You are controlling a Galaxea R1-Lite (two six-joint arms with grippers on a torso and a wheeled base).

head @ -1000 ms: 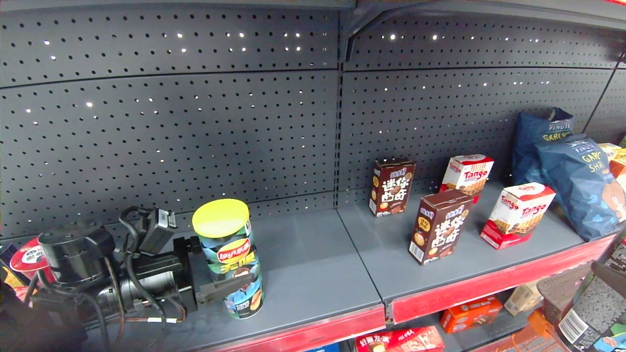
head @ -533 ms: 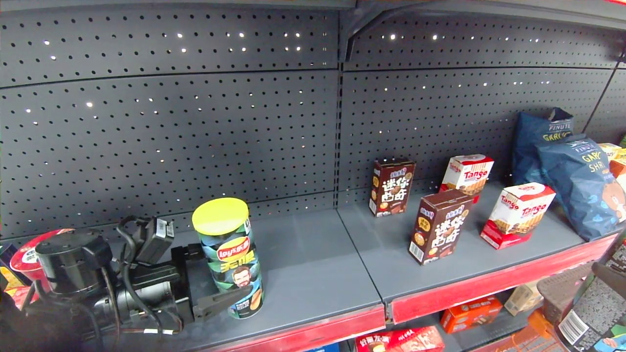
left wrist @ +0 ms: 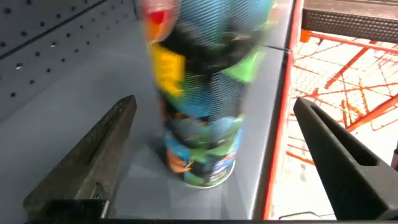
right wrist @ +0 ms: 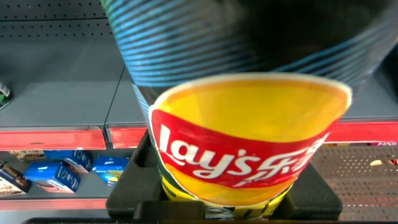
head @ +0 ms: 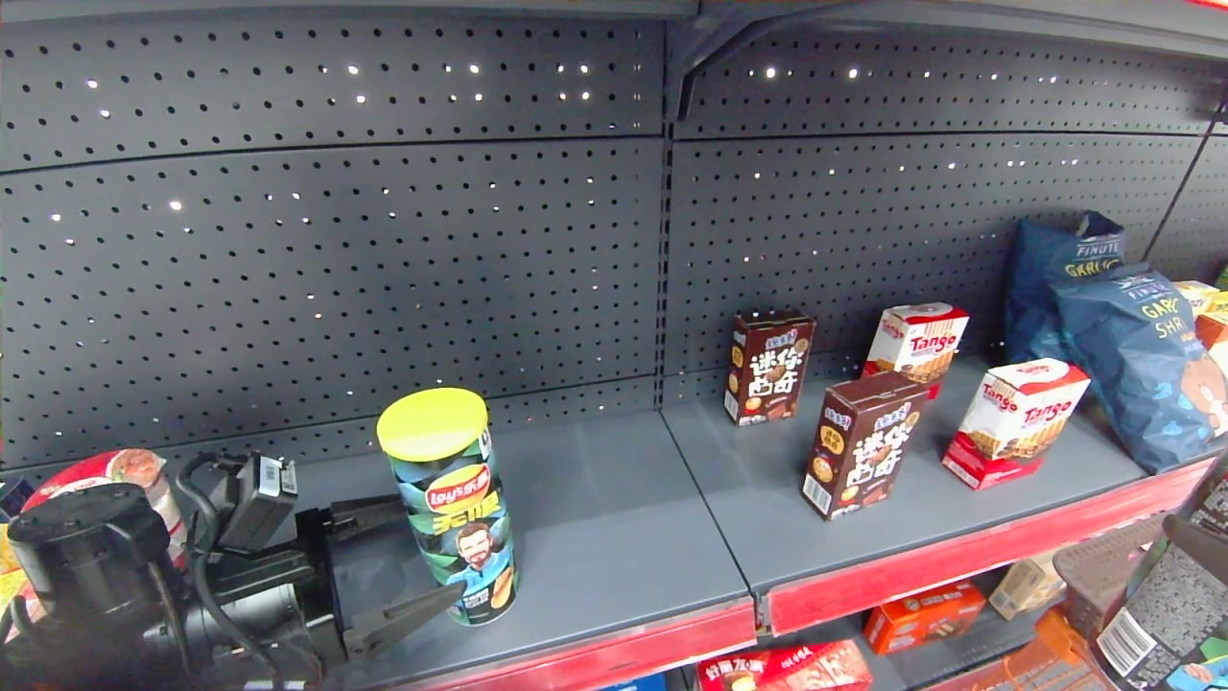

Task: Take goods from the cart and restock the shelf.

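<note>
Chip can [head: 448,509] is upright on the shelf [head: 614,523], yellow lid up. It stands in the left bay near the red front edge, well clear of the pegboard back wall [head: 336,250].

Left gripper [head: 427,547] is released, jaws spread wide. One finger [head: 403,607] lies on the aisle side of the can, the other [head: 360,509] on the wall side. The left wrist view shows a gap on both sides, so neither finger touches it. The can sits out at the fingertips, not deep in the jaws, with its base flat on the shelf. The left arm comes in low from the left along the shelf. A red bowl [head: 106,470] sits just behind it.

Right gripper [right wrist: 224,186] is clenched on a second can [right wrist: 249,124] of the same kind. It is held close in front of the wrist camera, out over the aisle, facing the shelf front. That can is off the shelf, at the lower right of the head view.

An orange wire cart [left wrist: 348,81] is below the shelf edge, on the aisle side.

Right bay of the shelf:
- two brown boxes [head: 861,444]
- two red-and-white boxes [head: 1017,417]
- two blue bags [head: 1132,360] at the far right

All of these are well apart from the chip can. More boxed goods [head: 921,614] sit on the lower shelf.
</note>
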